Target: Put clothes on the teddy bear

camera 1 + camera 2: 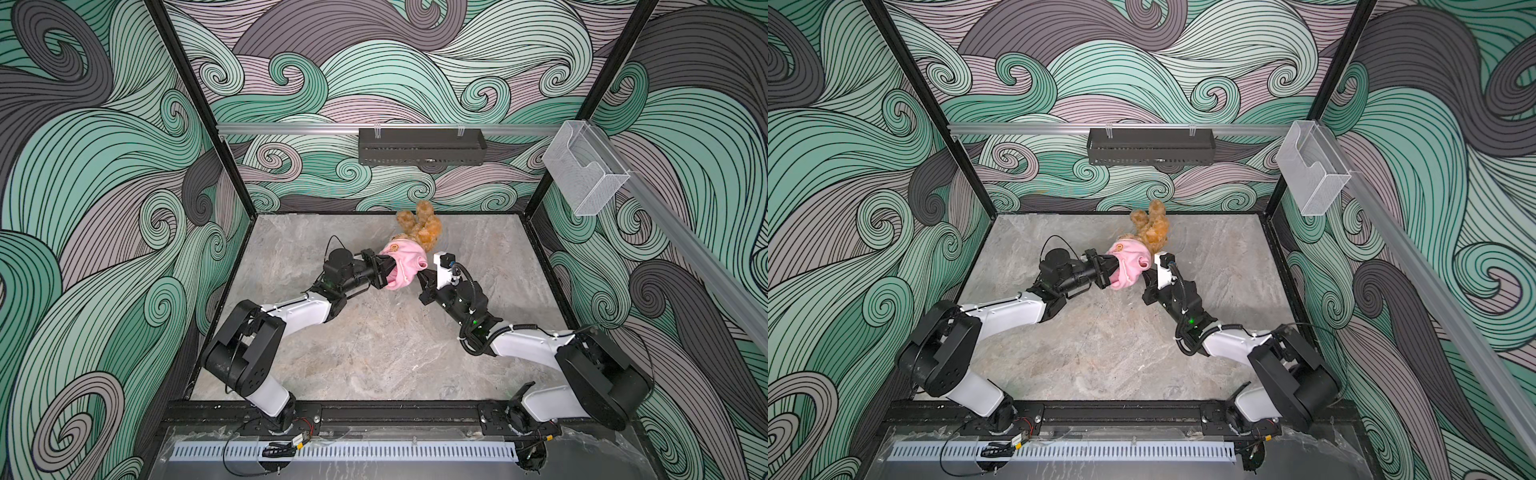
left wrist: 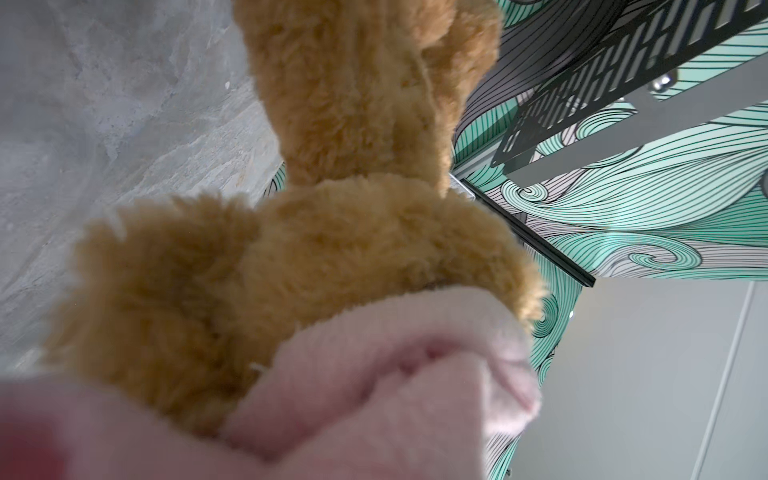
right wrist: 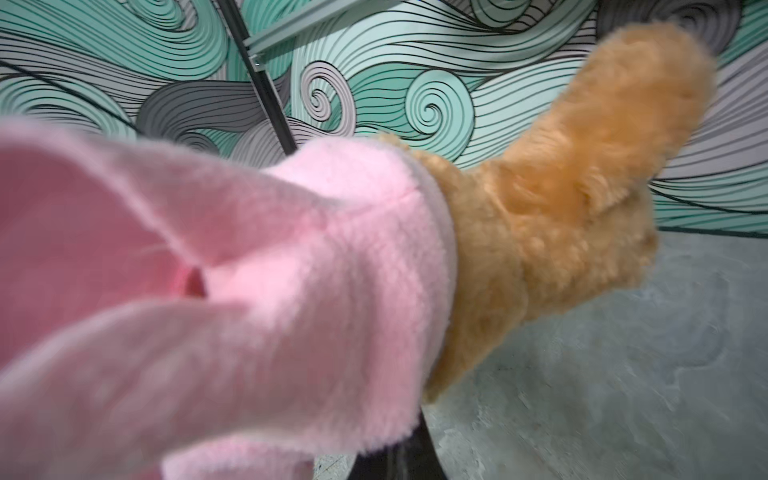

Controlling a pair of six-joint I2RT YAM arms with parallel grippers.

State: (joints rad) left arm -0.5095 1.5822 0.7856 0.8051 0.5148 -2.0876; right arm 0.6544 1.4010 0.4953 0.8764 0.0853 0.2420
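Note:
The teddy bear (image 1: 420,227) (image 1: 1151,226) is golden brown, and its two legs point toward the back wall. Its upper half sits inside a pink fleece garment (image 1: 402,262) (image 1: 1128,266) with an orange patch. My left gripper (image 1: 384,270) (image 1: 1106,270) is shut on the garment's left side, its fingers buried in the fleece. My right gripper (image 1: 422,275) (image 1: 1145,276) is shut on the garment's right edge, by a sleeve. In the left wrist view, bear fur (image 2: 332,249) rises from the pink fleece (image 2: 374,395). In the right wrist view, the garment (image 3: 249,291) covers the jaws and the bear (image 3: 561,208) sticks out beyond it.
The grey stone-patterned table (image 1: 374,353) is walled with swirl-patterned panels. A black perforated tray (image 1: 422,146) hangs on the back wall rail. A white metal mesh box (image 1: 586,168) is mounted on the right rail. Both arm bases sit along the front edge.

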